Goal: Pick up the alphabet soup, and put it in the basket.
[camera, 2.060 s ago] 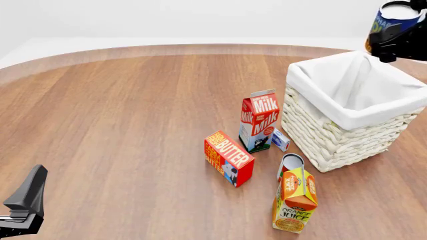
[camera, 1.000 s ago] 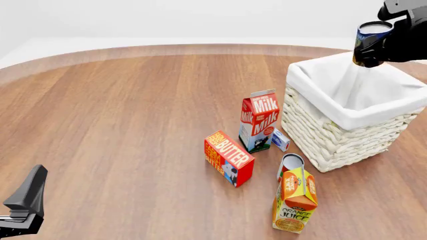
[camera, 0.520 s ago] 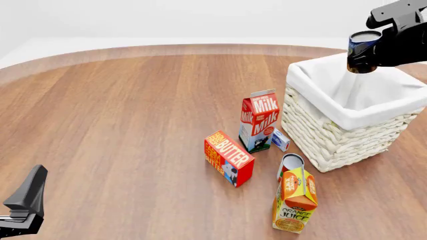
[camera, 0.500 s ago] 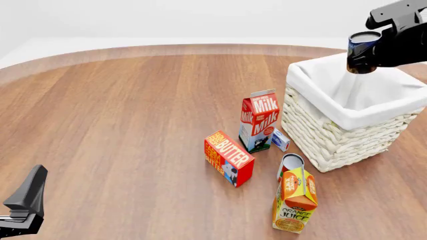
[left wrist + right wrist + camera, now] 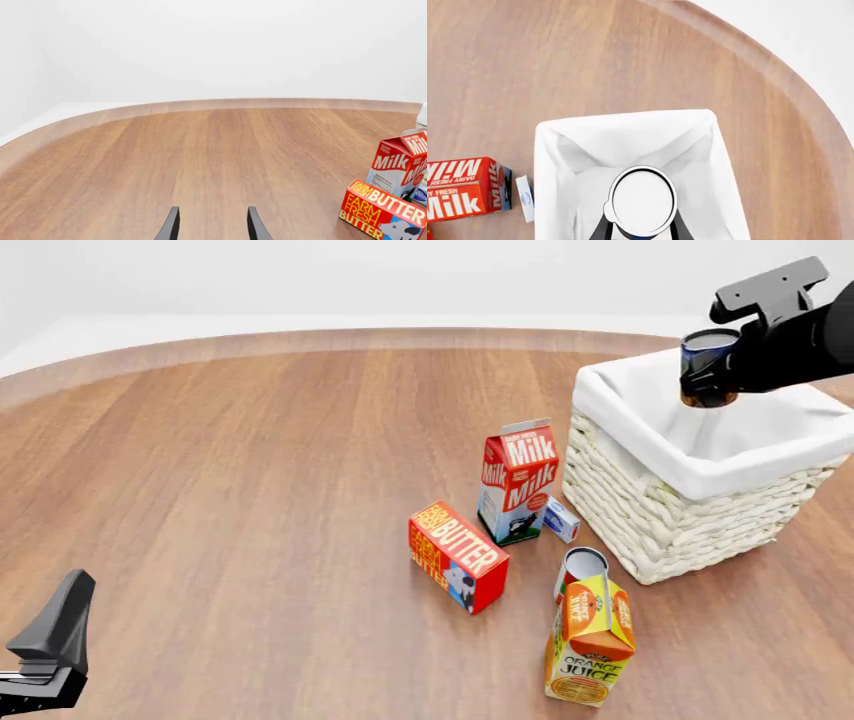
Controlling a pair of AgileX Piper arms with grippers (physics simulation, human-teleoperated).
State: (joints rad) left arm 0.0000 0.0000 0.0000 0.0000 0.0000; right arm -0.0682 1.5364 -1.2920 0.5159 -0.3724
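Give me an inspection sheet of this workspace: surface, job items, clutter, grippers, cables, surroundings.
Surface: round wooden table, pale rim.
Job's things: alphabet soup held upright above the open basket, inside its rim in the right wrist view; not yet released.
Clutter: milk carton, butter box, orange juice carton, red-labelled can behind it, small blue-and-white box by the basket.
Grippers: right gripper shut on the soup; left gripper open, low at the near left, holding nothing.
Cables: nothing seen.
Surroundings: plain white backdrop.
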